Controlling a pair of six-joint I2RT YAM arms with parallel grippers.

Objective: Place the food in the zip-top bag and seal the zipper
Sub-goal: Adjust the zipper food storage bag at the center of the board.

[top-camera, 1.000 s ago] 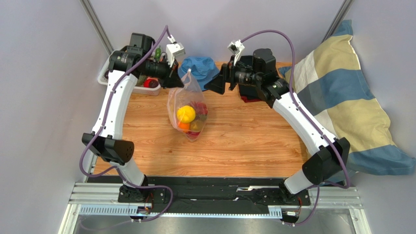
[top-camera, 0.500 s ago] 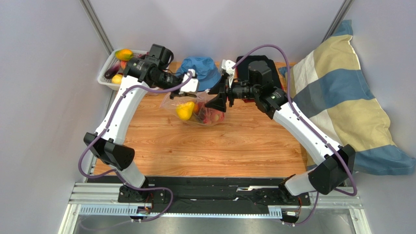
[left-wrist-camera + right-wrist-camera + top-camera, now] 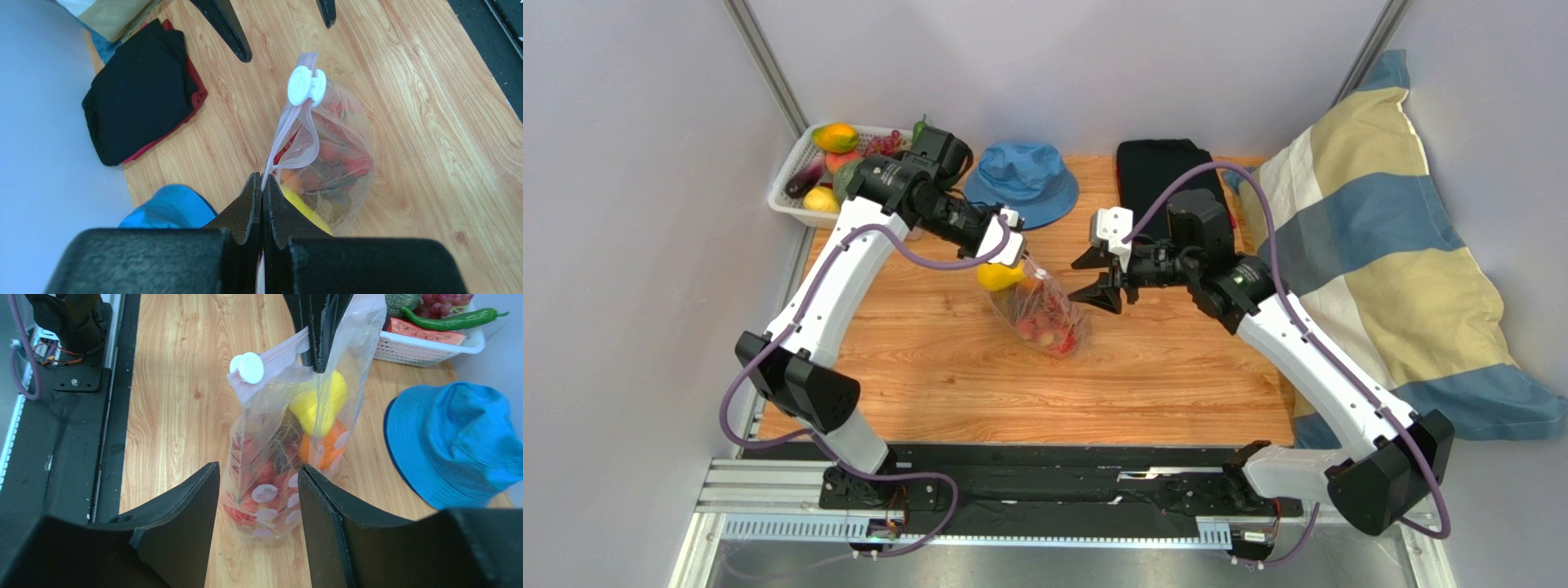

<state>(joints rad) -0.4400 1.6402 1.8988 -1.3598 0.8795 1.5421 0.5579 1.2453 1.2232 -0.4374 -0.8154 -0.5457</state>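
Note:
The clear zip-top bag (image 3: pixel 1044 312) hangs over the middle of the wooden table, its bottom at the boards. Inside lies food: a yellow fruit (image 3: pixel 319 401), an orange one (image 3: pixel 325 447) and red pieces (image 3: pixel 258 478). My left gripper (image 3: pixel 1010 249) is shut on one end of the pinkish zipper (image 3: pixel 276 352), holding the bag up. The white slider (image 3: pixel 305 86) sits at the strip's other end. My right gripper (image 3: pixel 258 471) is open, level with the bag's lower half, just short of it and holding nothing.
A white basket (image 3: pixel 787 196) with more toy food (image 3: pixel 836 137) stands at the back left. A blue bucket hat (image 3: pixel 1020 181) and a folded black cloth (image 3: pixel 1155 165) lie at the back. A striped pillow (image 3: pixel 1382 245) covers the right edge.
The left arm has carried the bag slightly toward the front of the table. The right gripper has come nearer and lower, and its jaws have narrowed.

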